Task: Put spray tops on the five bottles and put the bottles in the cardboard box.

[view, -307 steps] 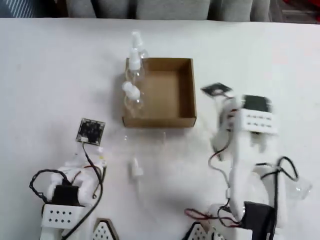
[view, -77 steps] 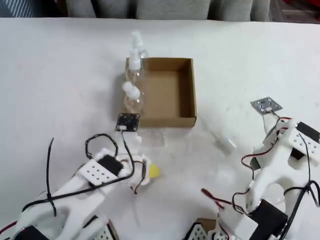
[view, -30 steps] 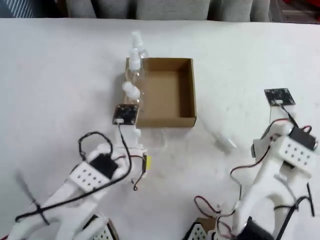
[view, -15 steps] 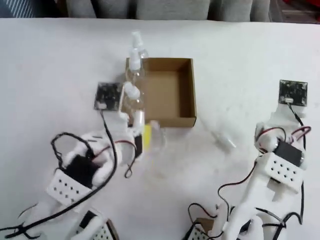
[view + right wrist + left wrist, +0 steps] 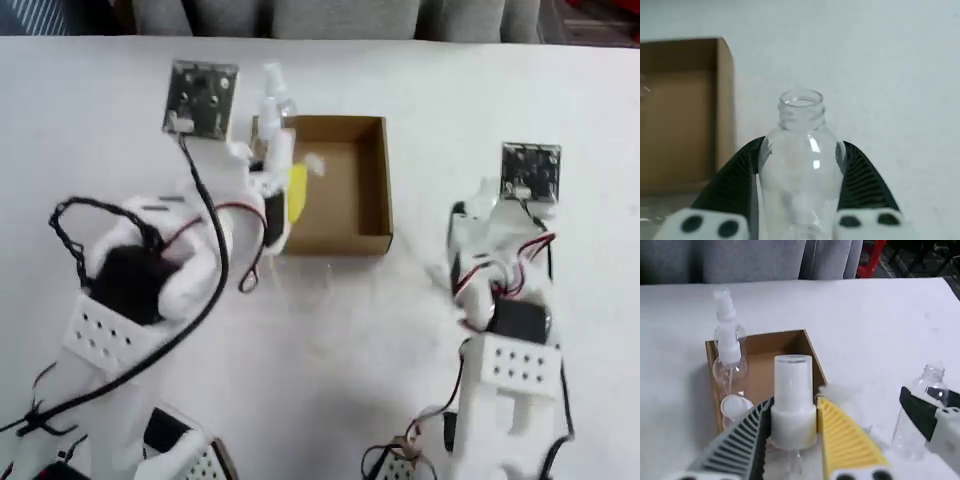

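**High view.** The left gripper (image 5: 284, 192) hangs over the left wall of the cardboard box (image 5: 386, 180) at upper centre. The right gripper (image 5: 465, 245) stands well apart at centre right.

**Left wrist view.** Its jaws are clamped on an upright spray top (image 5: 792, 405). The uncapped bottle (image 5: 927, 387) lies toward the lower right.

**Right wrist view.** The right jaws are clamped round that bottle, which is upright with its neck bare. The box is at the left.

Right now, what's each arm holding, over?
Left jaws shut on spray top, over the cardboard box. Right jaws shut on upright open bottle, beside the box. Capped bottles along one box wall.
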